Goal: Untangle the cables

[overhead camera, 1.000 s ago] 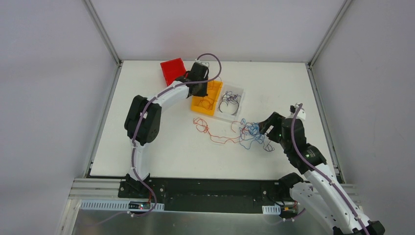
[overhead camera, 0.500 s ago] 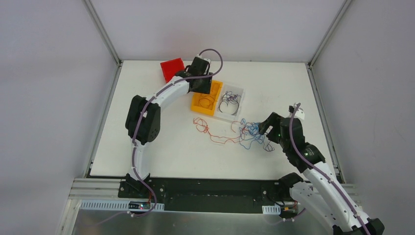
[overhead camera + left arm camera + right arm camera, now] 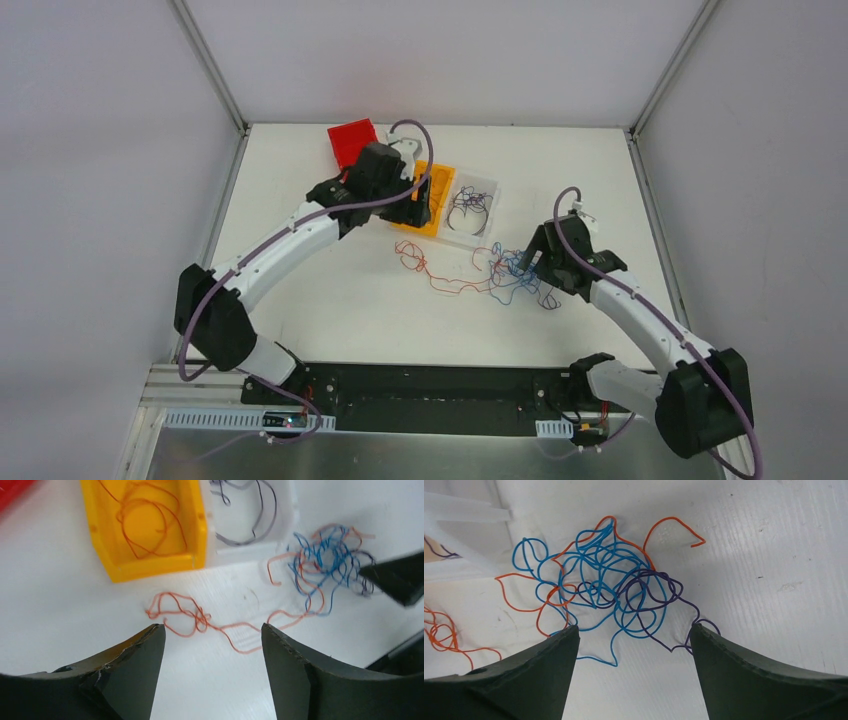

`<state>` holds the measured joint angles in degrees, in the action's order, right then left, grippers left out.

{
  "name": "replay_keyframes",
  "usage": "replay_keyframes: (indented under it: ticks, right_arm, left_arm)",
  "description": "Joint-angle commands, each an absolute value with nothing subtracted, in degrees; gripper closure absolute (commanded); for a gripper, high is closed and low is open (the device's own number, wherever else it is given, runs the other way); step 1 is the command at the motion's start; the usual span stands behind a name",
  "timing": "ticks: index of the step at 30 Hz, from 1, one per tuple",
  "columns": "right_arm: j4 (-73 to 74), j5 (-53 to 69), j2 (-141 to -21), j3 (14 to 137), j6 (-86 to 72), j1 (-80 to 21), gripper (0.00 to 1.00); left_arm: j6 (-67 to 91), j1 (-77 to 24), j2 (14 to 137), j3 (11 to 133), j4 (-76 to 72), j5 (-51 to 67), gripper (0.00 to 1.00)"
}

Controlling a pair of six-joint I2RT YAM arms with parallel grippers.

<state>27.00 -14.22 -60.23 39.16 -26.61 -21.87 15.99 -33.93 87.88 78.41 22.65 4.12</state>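
We see the white worktop (image 3: 330, 290) carrying three bins close to its far edge, around the middle. There is a red bin (image 3: 352, 140), a yellow bin (image 3: 150, 565) holding an orange loop (image 3: 145, 517), and a clear bin (image 3: 482, 186) holding dark strands (image 3: 250, 510). We take them for colour-sorted drop-offs, set within reach of the left arm.

The tangle (image 3: 609, 590) of blue, orange and purple wire lies right of centre, on the near side of the clear bin. From it an orange cable (image 3: 190, 617) trails left across the middle of the worktop.

The right end effector (image 3: 634, 627) hangs over the tangle with its jaws spread wide and nothing between them, presumably to pin the knot down. The left end effector (image 3: 211, 630) is likewise released and empty, poised above the orange cable's free end. We judge it is lined up to draw that strand out.

We can read no brand, label or writing anywhere.
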Motion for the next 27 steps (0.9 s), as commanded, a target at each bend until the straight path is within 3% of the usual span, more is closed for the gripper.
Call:
replay_keyframes:
  ticks: [1, 11, 17, 22, 27]
  right_arm:
    - [28.36, -11.57, -65.41, 42.69, -27.04, -20.12, 0.17]
    - [23.77, -8.71, -74.39, 41.03, -26.95, -18.92, 0.21]
    - [19.83, -6.14, -79.51, 40.71, -26.76, -19.99, 0.25]
    - [19.88, -7.98, -81.47, 42.19, -26.05, -24.87, 0.39]
    - [18.12, -5.99, -79.55, 41.16, -25.17, -27.19, 0.71]
  left_arm:
    - [14.18, -37.91, 80.80, 68.94, 21.54, 3.69, 0.27]
    - [12.43, -37.97, 62.57, 50.39, 10.10, 6.07, 0.26]
    - [11.00, -37.97, 59.85, 45.73, 7.48, 9.44, 0.27]
    - [11.94, -37.97, 59.40, 40.90, 0.41, 15.29, 0.27]
    - [12.78, -37.97, 59.29, 37.87, -5.92, 17.05, 0.28]
